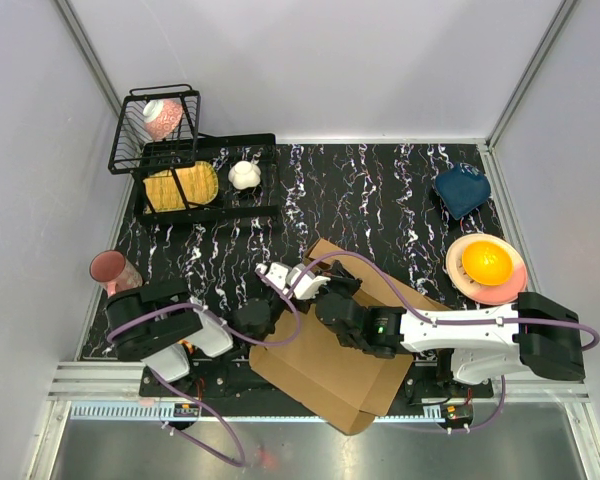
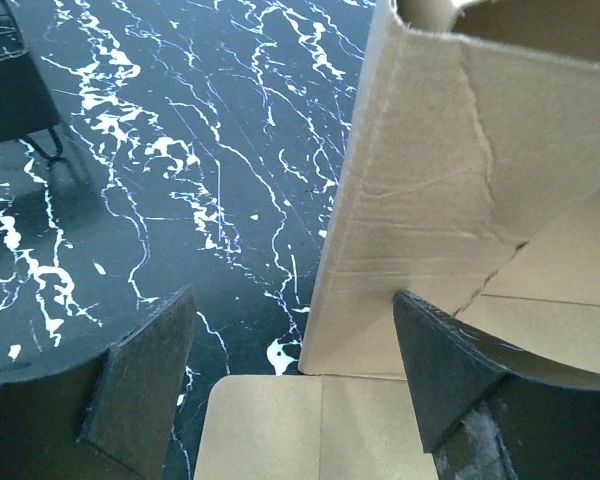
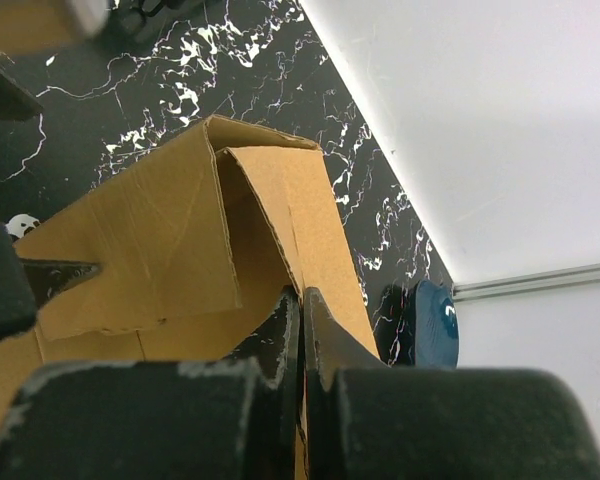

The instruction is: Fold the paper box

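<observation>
One paper box lies on black-marbled table between grey walls.

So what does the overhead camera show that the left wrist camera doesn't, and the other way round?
Only the overhead view: a pink cup, a blue object and a plate holding a yellow bowl. Only the left wrist view: the left pincer, jaws wide open, close up to a raised, creased wall of the paper box. Both: the paper box and the black marbled table.
</observation>
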Motion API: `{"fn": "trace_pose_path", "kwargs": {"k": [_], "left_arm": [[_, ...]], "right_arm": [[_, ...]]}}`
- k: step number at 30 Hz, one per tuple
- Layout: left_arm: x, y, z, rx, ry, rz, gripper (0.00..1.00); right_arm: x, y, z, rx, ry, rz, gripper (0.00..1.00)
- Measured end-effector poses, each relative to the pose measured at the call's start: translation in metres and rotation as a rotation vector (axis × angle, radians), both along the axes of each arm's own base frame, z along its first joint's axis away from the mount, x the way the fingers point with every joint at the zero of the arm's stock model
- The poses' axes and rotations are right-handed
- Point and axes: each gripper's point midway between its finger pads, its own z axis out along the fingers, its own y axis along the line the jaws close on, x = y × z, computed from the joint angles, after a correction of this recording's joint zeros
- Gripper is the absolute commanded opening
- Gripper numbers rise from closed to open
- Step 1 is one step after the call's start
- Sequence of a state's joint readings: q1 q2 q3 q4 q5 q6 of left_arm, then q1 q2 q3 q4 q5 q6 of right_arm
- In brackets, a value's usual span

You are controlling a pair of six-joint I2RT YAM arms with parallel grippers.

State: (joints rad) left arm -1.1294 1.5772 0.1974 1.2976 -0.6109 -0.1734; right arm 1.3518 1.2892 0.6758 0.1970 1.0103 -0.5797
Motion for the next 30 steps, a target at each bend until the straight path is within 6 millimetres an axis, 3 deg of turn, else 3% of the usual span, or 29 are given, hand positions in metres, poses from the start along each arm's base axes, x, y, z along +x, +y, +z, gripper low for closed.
{"fn": "trace_pose_path", "kwargs": {"k": [7,21,25,30], "left_arm": [[0.004,-0.015,-0.005,0.012,0.005,-0.038,0.82],[0.026,-0.032,0.021,-0.038,-0.042,-0.073,0.82],[0.030,-0.039,0.029,-0.053,-0.055,-0.098,0.74],[0.032,-0.045,0.028,-0.048,-0.061,-0.128,0.42]], "right_arm": [[0.001,0.000,-0.001,0.011,0.004,-0.005,0.00],[0.002,-0.001,-0.001,0.024,0.009,-0.014,0.00],[0.002,0.000,-0.002,0.017,0.010,-0.014,0.00],[0.002,0.000,-0.002,0.015,0.010,-0.016,0.00]]}}
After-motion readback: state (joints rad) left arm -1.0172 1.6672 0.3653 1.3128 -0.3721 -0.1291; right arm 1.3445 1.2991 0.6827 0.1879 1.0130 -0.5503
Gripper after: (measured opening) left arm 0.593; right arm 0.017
